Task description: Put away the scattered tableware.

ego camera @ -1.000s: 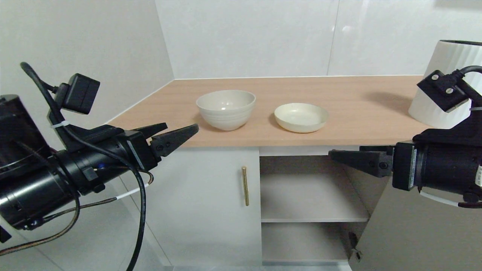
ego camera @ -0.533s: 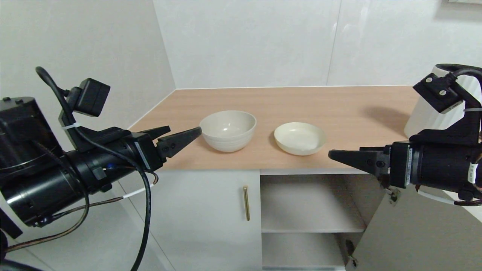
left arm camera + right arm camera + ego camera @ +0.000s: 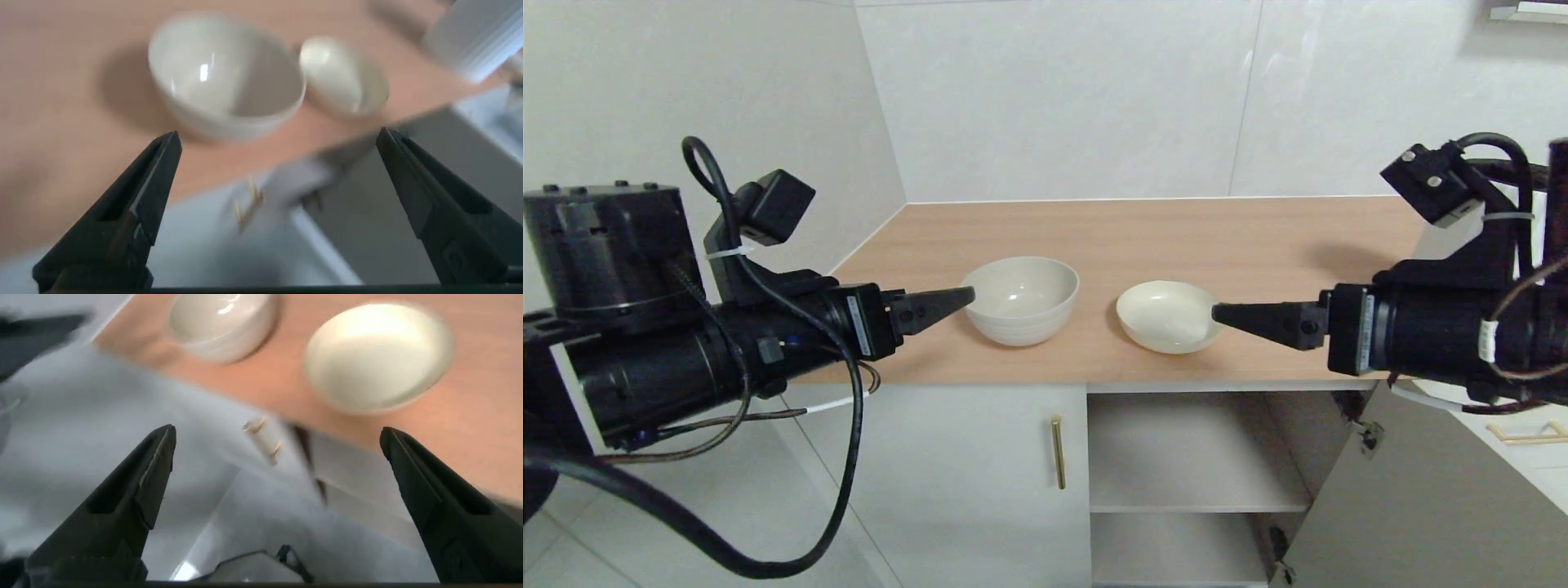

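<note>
Both jaws spread wide, empty. Left gripper [image 3: 964, 296] is sitting just left of deep cream ceramic bowl [image 3: 1021, 300] near wooden worktop's [image 3: 1176, 237] front edge; right gripper [image 3: 1218, 311] is nearer shallow cream dish [image 3: 1168, 317].

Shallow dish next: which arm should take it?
Right. The right gripper, open, sits just beside the rim of the shallow dish, with the open cupboard below on that side. The left gripper is by the deep bowl, farther from the dish.
</note>
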You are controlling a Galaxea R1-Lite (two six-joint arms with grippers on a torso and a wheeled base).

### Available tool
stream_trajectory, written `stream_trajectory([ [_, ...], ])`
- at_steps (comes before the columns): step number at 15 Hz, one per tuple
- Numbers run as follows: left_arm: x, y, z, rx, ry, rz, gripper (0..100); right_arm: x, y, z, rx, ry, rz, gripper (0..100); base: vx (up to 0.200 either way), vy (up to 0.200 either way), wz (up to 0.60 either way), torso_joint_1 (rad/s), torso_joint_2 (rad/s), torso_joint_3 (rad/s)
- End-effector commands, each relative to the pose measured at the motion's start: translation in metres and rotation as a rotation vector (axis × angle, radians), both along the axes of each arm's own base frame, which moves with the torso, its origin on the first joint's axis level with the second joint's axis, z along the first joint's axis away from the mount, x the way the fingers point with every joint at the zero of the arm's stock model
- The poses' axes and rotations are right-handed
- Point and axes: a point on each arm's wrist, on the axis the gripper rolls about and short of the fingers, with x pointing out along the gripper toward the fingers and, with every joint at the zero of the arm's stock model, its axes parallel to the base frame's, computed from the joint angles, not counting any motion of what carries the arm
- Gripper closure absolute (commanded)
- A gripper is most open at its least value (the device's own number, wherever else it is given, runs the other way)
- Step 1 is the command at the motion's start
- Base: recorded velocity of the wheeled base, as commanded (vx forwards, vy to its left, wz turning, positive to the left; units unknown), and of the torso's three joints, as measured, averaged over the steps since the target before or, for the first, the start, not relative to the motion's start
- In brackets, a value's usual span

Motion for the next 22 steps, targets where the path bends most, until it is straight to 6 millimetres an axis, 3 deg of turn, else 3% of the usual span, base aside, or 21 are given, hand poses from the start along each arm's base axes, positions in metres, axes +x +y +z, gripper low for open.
stream_trajectory([
  [1, 0.004, -0.001, 0.031, 0.014, 0.034, 0.004, 0, 0.042, 0.016, -0.013, -0.076, 0.077, -0.105, 0, 0.000, 0.000, 0.00, 0.000, 0.00, 0.000],
  [3, 0.005, -0.002, 0.030, 0.036, 0.093, 0.001, 0, 0.061, 0.020, -0.017, -0.089, 0.097, -0.228, 0, 0.000, 0.000, 0.00, 0.000, 0.00, 0.000],
  [7, 0.037, -0.022, 0.019, -0.038, 0.193, 0.174, 0, 0.090, 0.026, -0.029, -0.107, 0.111, -0.407, 0, 0.000, 0.000, 0.00, 0.000, 0.00, 0.000],
  [15, 0.087, -0.040, -0.026, -0.010, 0.252, 0.318, 0, 0.092, 0.026, -0.030, -0.097, 0.116, -0.425, 0, 0.000, 0.000, 0.00, 0.000, 0.00, 0.000],
  [22, 0.096, -0.043, -0.037, -0.021, 0.272, 0.326, 0, 0.090, 0.025, -0.029, -0.097, 0.116, -0.424, 0, 0.000, 0.000, 0.00, 0.000, 0.00, 0.000],
])
